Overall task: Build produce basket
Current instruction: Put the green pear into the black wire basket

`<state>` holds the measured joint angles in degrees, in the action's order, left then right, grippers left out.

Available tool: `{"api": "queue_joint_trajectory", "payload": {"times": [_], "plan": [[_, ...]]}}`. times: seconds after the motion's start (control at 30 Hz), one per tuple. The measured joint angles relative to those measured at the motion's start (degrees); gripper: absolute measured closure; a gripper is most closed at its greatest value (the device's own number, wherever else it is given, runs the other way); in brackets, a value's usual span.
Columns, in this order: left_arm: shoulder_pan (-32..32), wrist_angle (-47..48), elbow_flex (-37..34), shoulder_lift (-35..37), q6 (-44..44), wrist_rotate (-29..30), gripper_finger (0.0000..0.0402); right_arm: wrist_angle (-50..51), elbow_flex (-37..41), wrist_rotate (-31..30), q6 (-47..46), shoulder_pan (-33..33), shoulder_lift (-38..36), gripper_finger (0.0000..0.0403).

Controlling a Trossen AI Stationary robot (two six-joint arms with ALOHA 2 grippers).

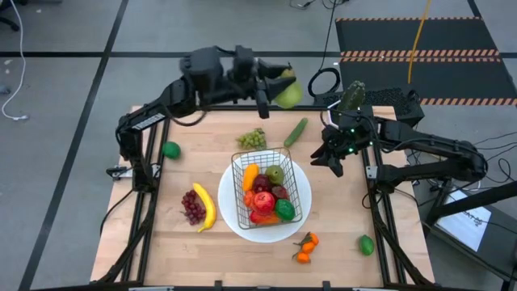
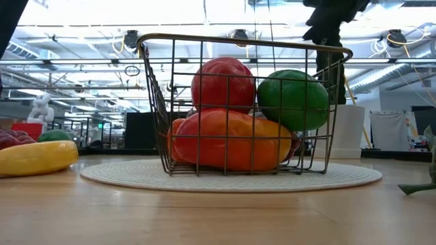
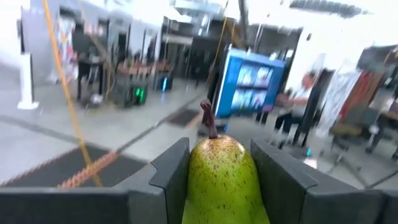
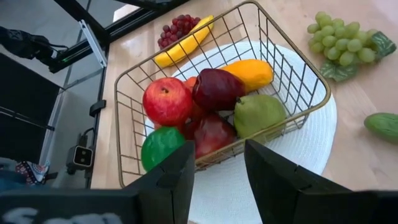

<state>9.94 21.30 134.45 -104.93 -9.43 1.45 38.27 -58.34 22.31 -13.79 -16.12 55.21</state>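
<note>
The left tool (image 1: 279,87), at the upper middle of the high view above the far edge of the bench (image 1: 202,250), is clenched on a green pear (image 1: 288,94). The left wrist view shows that pear (image 3: 222,180) wedged stem-up between the two fingers (image 3: 171,174), lifted well clear of everything. The right tool (image 1: 333,158) sits right of centre in the high view, just beside the white plate (image 1: 234,220); its fingers (image 4: 177,174) are spread apart with nothing between them, facing the basket (image 4: 311,81).

The basket (image 1: 303,187) stands on the plate at the middle of the bench and is already well filled: a red apple (image 4: 166,102), a dark red apple (image 4: 216,88), an orange pepper (image 4: 252,73), a second green pear (image 4: 258,115) and a lime (image 4: 163,148).

Left outside it are the green grapes (image 1: 252,139) and cucumber (image 1: 296,132) just above it, the banana (image 1: 205,207) and purple grapes (image 1: 192,207) to its left, a lime (image 1: 170,149) at the left edge, the tangerines (image 1: 305,247) below, and another lime (image 1: 366,244) at lower right. The task looks about half done, with the held pear likely next to go in.
</note>
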Motion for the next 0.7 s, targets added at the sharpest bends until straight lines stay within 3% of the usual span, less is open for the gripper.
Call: {"api": "queue_joint_trajectory", "payload": {"times": [0.33,0.5,0.7], "plan": [[-2.0,-5.6,0.0,2.7,2.9,-0.2,0.0241,-0.2,0.0,0.0,-2.7,0.0,-7.2,0.0267],[-1.9,-5.3,0.0,4.0,3.9,-3.7,0.0241,-0.3,0.0,-2.6,-5.6,0.0,-10.2,0.0267],[-3.1,-4.7,0.0,4.3,14.4,-7.4,0.0241,-0.5,0.0,-4.6,-10.0,-0.1,-11.7,0.0267]]}}
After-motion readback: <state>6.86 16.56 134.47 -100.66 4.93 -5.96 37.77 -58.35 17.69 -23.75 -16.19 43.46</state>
